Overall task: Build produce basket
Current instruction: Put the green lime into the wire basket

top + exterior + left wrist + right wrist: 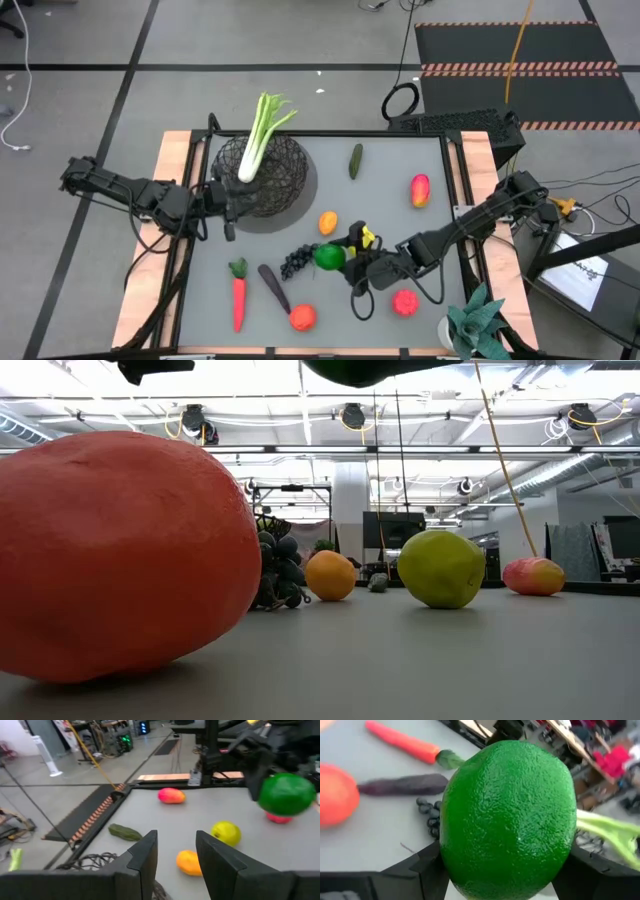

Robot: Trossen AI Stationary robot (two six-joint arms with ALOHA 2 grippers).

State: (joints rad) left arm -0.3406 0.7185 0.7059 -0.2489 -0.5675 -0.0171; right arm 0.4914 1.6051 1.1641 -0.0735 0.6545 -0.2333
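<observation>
The black wire basket (pixel 278 180) stands at the table's far left, with the white-green leek (pixel 262 132) leaning out over its far rim. My left gripper (pixel 228 212) (pixel 172 855) is shut on the rim at the basket's near left side. My right gripper (pixel 330 257) (pixel 507 870) is shut on the green lime (pixel 327 256) above the table's middle. Beside it lie the purple grapes (pixel 295 262), orange (pixel 327 222) and yellow-green apple (pixel 226 833). The eggplant (pixel 273 285), carrot (pixel 238 295), mango (pixel 420 188) and cucumber (pixel 355 160) also lie on the table. My right gripper has the lime (pixel 510 815) pinched between its two fingers (pixel 422 865), one on each side of its round body. The fingers come at it from the table's right, roughly level. The lime (pixel 360 370) is lifted clear of the table.
Two pink-red round fruits (pixel 302 317) (pixel 404 302) lie near the table's near edge; one (pixel 120 555) fills the low view's left. A spiky teal plant (pixel 480 320) stands at the near right corner. Wooden rails (pixel 170 200) border the table's sides.
</observation>
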